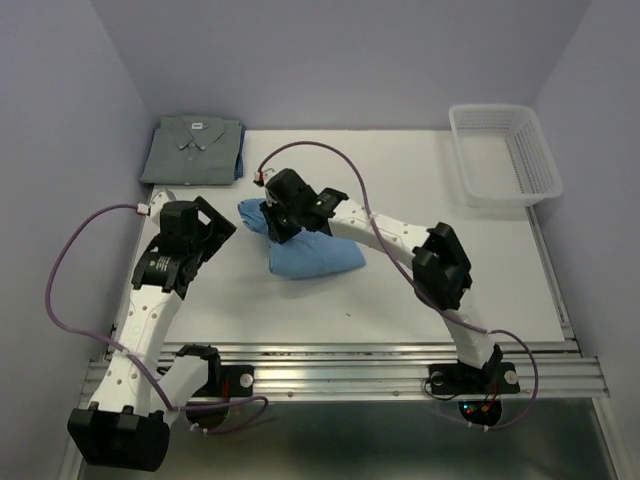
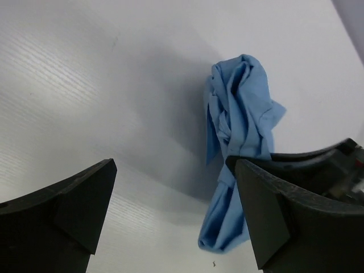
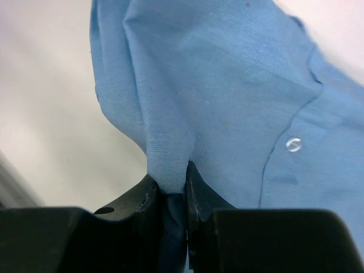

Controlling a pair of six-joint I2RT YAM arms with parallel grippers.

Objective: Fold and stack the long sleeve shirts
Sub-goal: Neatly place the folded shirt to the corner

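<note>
One half of the task is judged done: the grey shirt (image 1: pixel 193 148) is seen folded flat, collar up and white neck label showing, at the far left corner of the table (image 1: pixel 450 290). The other half is barely begun. The blue shirt (image 1: pixel 318 255) is found as a crumpled heap (no sleeve or hem can be picked out) to the left of the table's middle, close to the grey one and not yet spread out.

The right gripper (image 3: pixel 186 173) is clamped on a pinched ridge of the blue cloth. In its wrist view the fabric is seen drawn up between the two fingertips, with a button and a seam close by. From above, this gripper is placed at the heap's far left end. The left gripper (image 2: pixel 173 168) is held with its jaws wide apart and nothing between them, over bare table near the left edge. The blue bundle is seen beyond its fingertips (part of it hidden behind one finger).

By this reckoning, the blue shirt is yet to be opened out, flattened, folded and set upon the grey one.

The table is topped with a smooth white sheet (faintly ribbed in the left wrist view) and is closed in by plain pale lilac walls (image 1: pixel 350 60) on three sides. A white mesh basket (image 1: pixel 512 198) is stood at the far right corner, and a metal rail (image 1: pixel 350 365) is run along the near edge, where the arm bases are bolted.
</note>
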